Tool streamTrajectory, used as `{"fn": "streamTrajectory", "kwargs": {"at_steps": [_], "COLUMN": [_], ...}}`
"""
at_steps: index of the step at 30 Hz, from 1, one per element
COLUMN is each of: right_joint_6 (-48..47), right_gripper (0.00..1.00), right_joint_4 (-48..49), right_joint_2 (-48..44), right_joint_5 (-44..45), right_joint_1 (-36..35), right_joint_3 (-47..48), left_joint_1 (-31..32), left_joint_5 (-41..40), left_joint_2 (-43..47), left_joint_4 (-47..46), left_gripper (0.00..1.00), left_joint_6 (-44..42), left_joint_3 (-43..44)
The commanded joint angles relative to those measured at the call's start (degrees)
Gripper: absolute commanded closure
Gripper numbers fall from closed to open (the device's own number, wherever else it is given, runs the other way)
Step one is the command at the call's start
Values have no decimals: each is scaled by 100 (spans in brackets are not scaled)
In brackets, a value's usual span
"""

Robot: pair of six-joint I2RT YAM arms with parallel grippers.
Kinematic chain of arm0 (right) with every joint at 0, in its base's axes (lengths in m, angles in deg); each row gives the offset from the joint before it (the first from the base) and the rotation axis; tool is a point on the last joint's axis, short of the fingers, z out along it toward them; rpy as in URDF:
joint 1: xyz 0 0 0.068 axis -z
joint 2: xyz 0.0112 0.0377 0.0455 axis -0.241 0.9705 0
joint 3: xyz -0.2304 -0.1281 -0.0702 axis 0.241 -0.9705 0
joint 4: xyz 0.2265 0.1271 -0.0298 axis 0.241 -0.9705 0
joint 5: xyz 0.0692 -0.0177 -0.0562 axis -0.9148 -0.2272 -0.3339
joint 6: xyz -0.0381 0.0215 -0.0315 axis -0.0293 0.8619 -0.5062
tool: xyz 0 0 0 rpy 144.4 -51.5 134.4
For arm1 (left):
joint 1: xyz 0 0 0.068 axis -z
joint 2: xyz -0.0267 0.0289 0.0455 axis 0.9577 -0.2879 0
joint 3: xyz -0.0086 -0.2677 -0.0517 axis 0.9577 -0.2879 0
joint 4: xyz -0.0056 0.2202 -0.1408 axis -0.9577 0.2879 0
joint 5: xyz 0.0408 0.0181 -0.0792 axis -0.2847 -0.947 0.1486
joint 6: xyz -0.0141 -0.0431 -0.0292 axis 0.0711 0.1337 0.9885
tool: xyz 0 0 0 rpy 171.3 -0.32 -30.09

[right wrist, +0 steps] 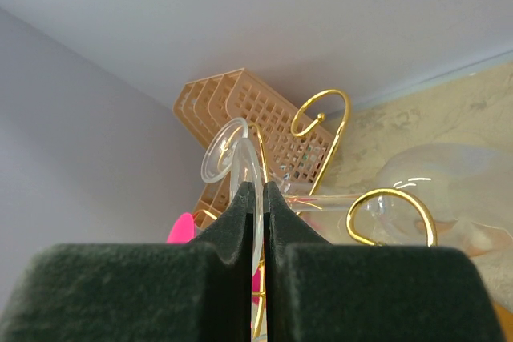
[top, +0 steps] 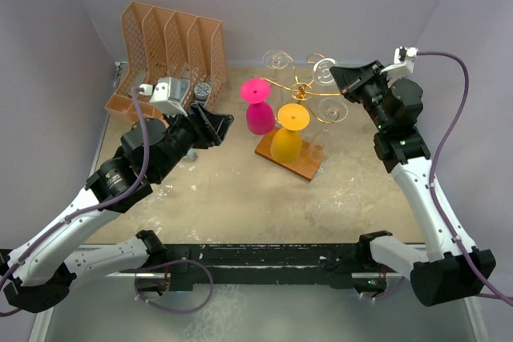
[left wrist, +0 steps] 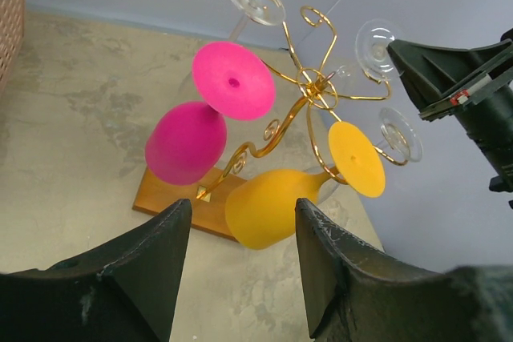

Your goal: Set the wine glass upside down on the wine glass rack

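Observation:
The wine glass rack [top: 300,88], gold wire on a brown wooden base [top: 298,166], stands mid-table. A pink glass [top: 258,110] and an orange glass [top: 287,140] hang on it upside down, with clear glasses around them. My right gripper [top: 337,78] is at the rack's right side, shut on the round foot of a clear wine glass [top: 323,70]. In the right wrist view the thin foot [right wrist: 256,154] sits edge-on between the pads, and its bowl [right wrist: 453,182] lies beyond a gold curl [right wrist: 393,212]. My left gripper [top: 218,124] is open and empty, left of the rack [left wrist: 317,86].
An orange plastic file organizer [top: 172,38] stands at the back left, with a small round grey object [top: 202,90] beside it. Walls close in the back and both sides. The left arm's wrist hangs between the organizer and the pink glass.

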Motion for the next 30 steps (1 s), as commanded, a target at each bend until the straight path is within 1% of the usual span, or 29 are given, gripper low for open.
{"fn": "streamTrajectory", "kwargs": {"at_steps": [1,7,16,24,27,30], "right_joint_6": [238,370,704,1181,1307,1449], "right_gripper": [100,100,100,100,100,100], "right_joint_4": [-74,-348,-860,-1298,-1484,-1621], "right_joint_2": [-243,-312,-506,-732,-763,-876], "right_joint_5": [23,-21,415,762,1010,1469], "right_joint_1": [-11,-11,-11,-11,-11,-11], "right_joint_3": [287,367,486,491,520,513], "left_joint_1": [1,0,1,1,1,-2], "left_joint_5": [-154,-174,-236,-379,-410,-412], "left_joint_2": [74,102,181,197,197,183], "left_joint_4": [-60,-64,-69,-121,-155,-156], "left_gripper": [48,48,47,47,47,47], "left_joint_6": [-44,-26,17,135,150,164], "left_joint_3": [-56,-61,-142,-183,-198,-213]}}
